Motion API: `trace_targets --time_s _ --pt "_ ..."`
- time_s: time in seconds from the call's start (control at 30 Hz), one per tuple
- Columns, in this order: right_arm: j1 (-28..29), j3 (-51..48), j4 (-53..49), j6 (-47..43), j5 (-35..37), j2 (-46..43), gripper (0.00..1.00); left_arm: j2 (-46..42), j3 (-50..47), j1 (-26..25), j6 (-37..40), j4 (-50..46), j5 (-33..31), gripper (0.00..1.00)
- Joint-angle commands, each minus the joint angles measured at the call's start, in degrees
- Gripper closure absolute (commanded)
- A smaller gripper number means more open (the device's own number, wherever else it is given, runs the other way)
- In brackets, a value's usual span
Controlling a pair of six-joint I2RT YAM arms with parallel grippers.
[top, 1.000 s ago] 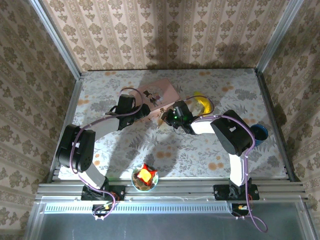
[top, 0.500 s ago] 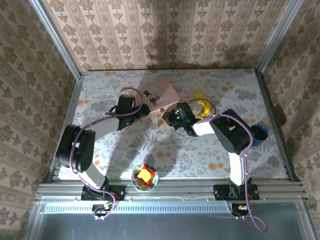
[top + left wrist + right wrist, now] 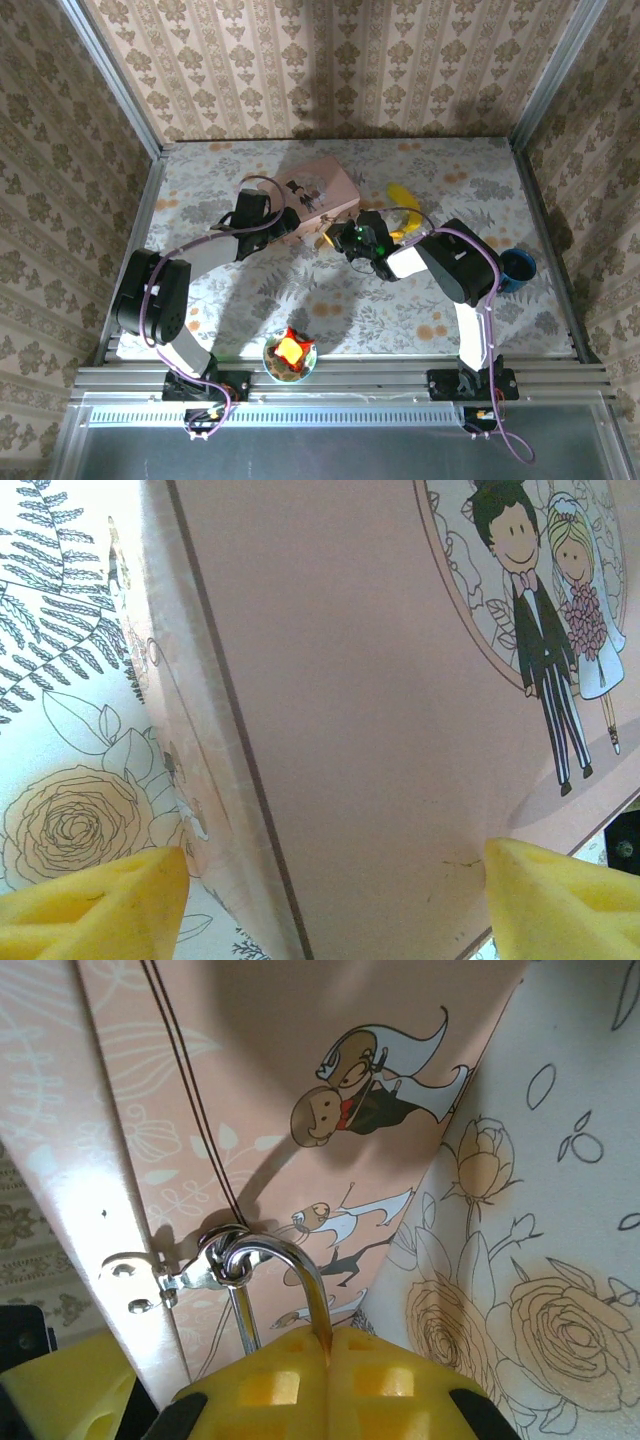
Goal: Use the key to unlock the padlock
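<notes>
The padlock's silvery shackle [image 3: 290, 1265] loops through a small metal hasp [image 3: 160, 1275] on the side of a pink box [image 3: 250, 1050]. My right gripper [image 3: 330, 1345] is shut on the shackle, and its yellow fingers [image 3: 400, 1385] hide the padlock's body. In the top view this gripper [image 3: 337, 240] sits at the near right corner of the pink box [image 3: 318, 190]. My left gripper [image 3: 335, 900] holds the box [image 3: 350, 680] across its width, one yellow finger [image 3: 95, 900] on each side, at the box's near left end [image 3: 290, 225]. The key is hidden.
A yellow banana [image 3: 402, 212] lies just right of the box, behind the right arm. A blue cup [image 3: 518, 268] stands near the right edge. A bowl holding something red and yellow [image 3: 290, 356] sits at the near edge between the arm bases.
My right gripper has shifted slightly right and toward the near edge, still shut on the shackle, uncovering more of the banana. The left gripper has stayed on the box.
</notes>
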Motion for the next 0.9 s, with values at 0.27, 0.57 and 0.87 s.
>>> trace_targets --time_s 0.27,0.57,0.87 --pt "-2.3 -2.3 3.6 4.1 15.5 -0.8 1.0 2.9 -3.6 -0.2 -1.3 -8.6 -3.7 0.24" --pt "-2.7 -2.0 3.4 4.8 19.9 -0.3 1.0 3.7 -3.6 -0.2 -1.4 -8.0 -3.2 0.24" --pt "-3.8 0.7 -0.6 4.3 20.9 -0.9 1.0 5.0 -3.6 0.0 -1.3 -7.2 -2.1 0.24"
